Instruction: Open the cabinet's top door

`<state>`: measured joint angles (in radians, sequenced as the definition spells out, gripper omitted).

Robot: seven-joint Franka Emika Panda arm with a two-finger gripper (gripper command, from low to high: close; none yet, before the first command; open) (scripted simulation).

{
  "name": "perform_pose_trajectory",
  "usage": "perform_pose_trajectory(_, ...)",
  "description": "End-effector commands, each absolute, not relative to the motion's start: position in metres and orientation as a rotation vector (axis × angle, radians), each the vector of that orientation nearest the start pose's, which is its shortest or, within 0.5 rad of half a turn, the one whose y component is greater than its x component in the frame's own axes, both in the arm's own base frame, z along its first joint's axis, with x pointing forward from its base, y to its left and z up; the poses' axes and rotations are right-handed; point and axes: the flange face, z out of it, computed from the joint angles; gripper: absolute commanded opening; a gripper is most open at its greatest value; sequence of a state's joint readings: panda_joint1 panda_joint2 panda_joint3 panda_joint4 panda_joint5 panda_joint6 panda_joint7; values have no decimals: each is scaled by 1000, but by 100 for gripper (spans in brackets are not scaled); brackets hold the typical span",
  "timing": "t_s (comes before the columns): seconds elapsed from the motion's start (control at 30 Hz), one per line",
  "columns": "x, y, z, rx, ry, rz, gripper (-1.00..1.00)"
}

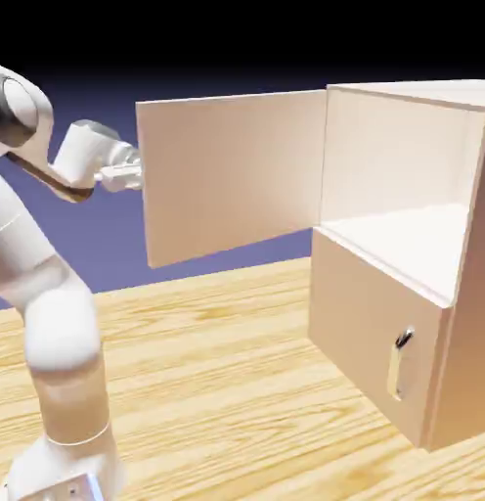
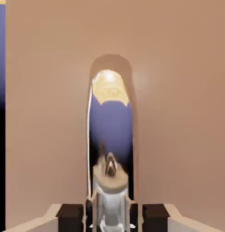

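Note:
The light tan cabinet (image 1: pixel 465 294) stands at the right of the exterior view. Its top door (image 1: pixel 232 171) is swung wide open to the left, baring the upper compartment (image 1: pixel 403 186). The robot's white hand (image 1: pixel 114 174) meets the door's outer face at its free edge, and the panel hides the fingertips there. In the hand view the door (image 2: pixel 46 113) fills the frame. The long silver handle (image 2: pixel 110 131) runs up the middle. My gripper (image 2: pixel 110 216) is shut on that handle, with a dark finger (image 2: pixel 70 216) on either side of it.
Below the open compartment is the shorter lower panel (image 1: pixel 369 323), shut, with its small silver handle (image 1: pixel 401 364). The cabinet rests on a wooden table (image 1: pixel 217 372). The arm's white base (image 1: pixel 61 460) rises at the lower left.

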<state>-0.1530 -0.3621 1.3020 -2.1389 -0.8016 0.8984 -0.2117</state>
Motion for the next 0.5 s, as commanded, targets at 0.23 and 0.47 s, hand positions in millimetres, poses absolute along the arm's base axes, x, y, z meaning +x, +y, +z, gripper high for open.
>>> perform_pose_trajectory(0.23, 213, 359, 495, 1428, 709, -508, -100)
perform_pose_trajectory(0.47, 222, 391, 495, 1461, 652, -572, -100)
